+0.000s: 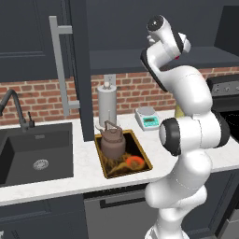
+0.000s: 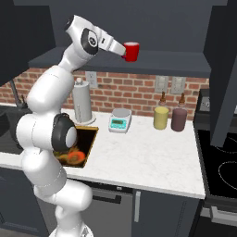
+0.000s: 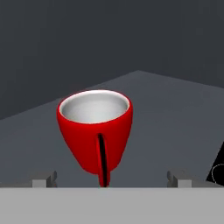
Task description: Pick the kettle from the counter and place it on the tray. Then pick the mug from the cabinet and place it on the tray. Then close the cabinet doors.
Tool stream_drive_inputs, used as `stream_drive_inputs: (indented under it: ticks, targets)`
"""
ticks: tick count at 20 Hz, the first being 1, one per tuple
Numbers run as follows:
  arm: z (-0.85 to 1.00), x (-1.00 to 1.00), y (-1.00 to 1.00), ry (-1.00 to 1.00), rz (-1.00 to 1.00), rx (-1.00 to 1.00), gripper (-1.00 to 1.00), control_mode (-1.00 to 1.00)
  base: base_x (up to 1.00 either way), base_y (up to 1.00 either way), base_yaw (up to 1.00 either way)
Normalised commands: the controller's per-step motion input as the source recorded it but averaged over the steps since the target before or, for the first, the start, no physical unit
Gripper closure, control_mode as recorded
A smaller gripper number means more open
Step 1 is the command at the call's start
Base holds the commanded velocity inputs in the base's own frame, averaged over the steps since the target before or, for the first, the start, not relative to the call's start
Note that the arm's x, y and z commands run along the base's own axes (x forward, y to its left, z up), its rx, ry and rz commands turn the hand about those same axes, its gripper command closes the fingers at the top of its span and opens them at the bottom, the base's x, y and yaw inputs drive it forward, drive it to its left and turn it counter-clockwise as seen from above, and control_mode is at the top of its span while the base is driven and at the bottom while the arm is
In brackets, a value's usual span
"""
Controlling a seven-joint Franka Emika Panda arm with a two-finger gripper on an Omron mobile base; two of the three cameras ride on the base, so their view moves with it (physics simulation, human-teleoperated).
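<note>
From behind the arm's left, the kettle (image 1: 112, 141) sits upright at the back end of the tray (image 1: 143, 155), which lies on the counter (image 1: 84, 175) between the sink (image 1: 37, 156) and a small scale (image 1: 149, 117). So the first step looks finished. An open cabinet door (image 1: 82, 70) with a long silver handle (image 1: 59, 65) stands edge-on above the tray, left open for the reach inside.

From the right, the arm stretches up to the cabinet (image 2: 152, 62) shelf, and the gripper (image 2: 123, 50) meets the mug (image 2: 131, 51), which stands upright at the shelf's front edge. Two bottles stand by the brick wall on the counter below.

Along the hand, the mug (image 3: 95, 132) fills the middle with its handle turned toward the camera. The two fingertips (image 3: 44, 180) sit wide apart, either side of the mug's base and not touching it, apparently ready to close.
</note>
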Motion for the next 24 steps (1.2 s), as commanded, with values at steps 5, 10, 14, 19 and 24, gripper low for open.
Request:
stream_drive_inputs:
  ticks: [5, 10, 14, 19, 24]
  targets:
    - [-0.01, 0.23, -0.07, 0.00, -0.01, 0.00, -1.00, -1.00, 0.00, 0.00, 0.00]
    - [-0.03, 0.22, -0.08, 0.00, 0.00, 0.00, -1.00, -1.00, 0.00, 0.00, 0.00]
    - [-0.07, 0.19, -0.10, 0.00, 0.00, 0.00, -1.00, -1.00, 0.00, 0.00, 0.00]
    - [-0.03, 0.20, -0.07, 0.00, 0.00, 0.00, -1.00, -1.00, 0.00, 0.00, 0.00]
    - [-0.01, 0.12, -0.04, 0.00, 0.00, 0.00, -1.00, -1.00, 0.00, 0.00, 0.00]
